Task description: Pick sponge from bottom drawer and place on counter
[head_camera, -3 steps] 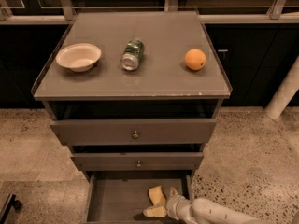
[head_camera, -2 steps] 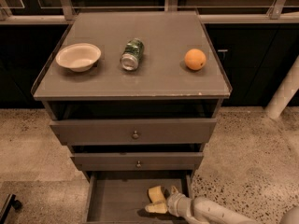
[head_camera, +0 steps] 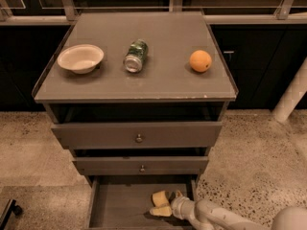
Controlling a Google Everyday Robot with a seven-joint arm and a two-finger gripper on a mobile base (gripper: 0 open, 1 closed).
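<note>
The bottom drawer [head_camera: 120, 207] is pulled open at the foot of the cabinet. The pale yellow sponge [head_camera: 159, 198] lies on the drawer floor near its right side. My gripper [head_camera: 165, 208] reaches into the drawer from the lower right on its white arm and sits right at the sponge, touching or almost touching it. Whether it holds the sponge cannot be told. The counter [head_camera: 163, 75] is the flat grey-brown cabinet top above.
On the counter stand a white bowl [head_camera: 80, 58] at the left, a green can [head_camera: 135, 56] lying on its side in the middle and an orange [head_camera: 200, 61] at the right. Two knobbed drawers [head_camera: 138, 137] sit slightly open above the bottom drawer. A white post [head_camera: 292, 92] stands at the right.
</note>
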